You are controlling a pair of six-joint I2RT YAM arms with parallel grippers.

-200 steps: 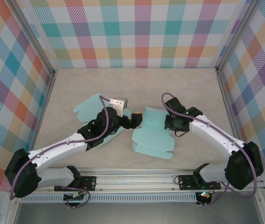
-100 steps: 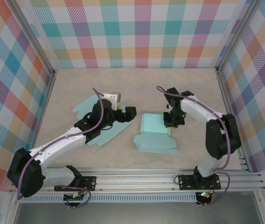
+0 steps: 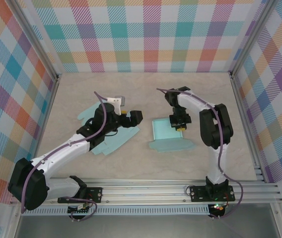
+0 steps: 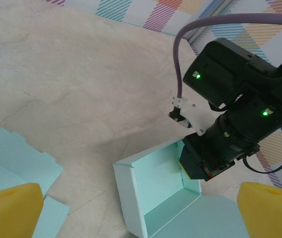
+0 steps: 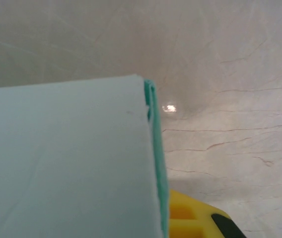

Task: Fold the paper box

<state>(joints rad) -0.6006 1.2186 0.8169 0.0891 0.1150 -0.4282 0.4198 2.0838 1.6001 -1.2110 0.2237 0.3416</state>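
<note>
Teal paper box part-folded, side walls upright.

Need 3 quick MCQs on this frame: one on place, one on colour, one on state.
1. The flat sheet lies:
A) right of the box
B) left of the box, under the left arm
C) inside the box

2. The box is:
A) pink
B) white
C) teal

3. The right gripper is:
A) shut on the box's wall
B) open above the box
C) open on the sheet

Answers:
1 B: the top view shows it beneath the left arm.
2 C: it is teal in every view.
3 A: the left wrist view shows it clamping the wall's edge.
</note>
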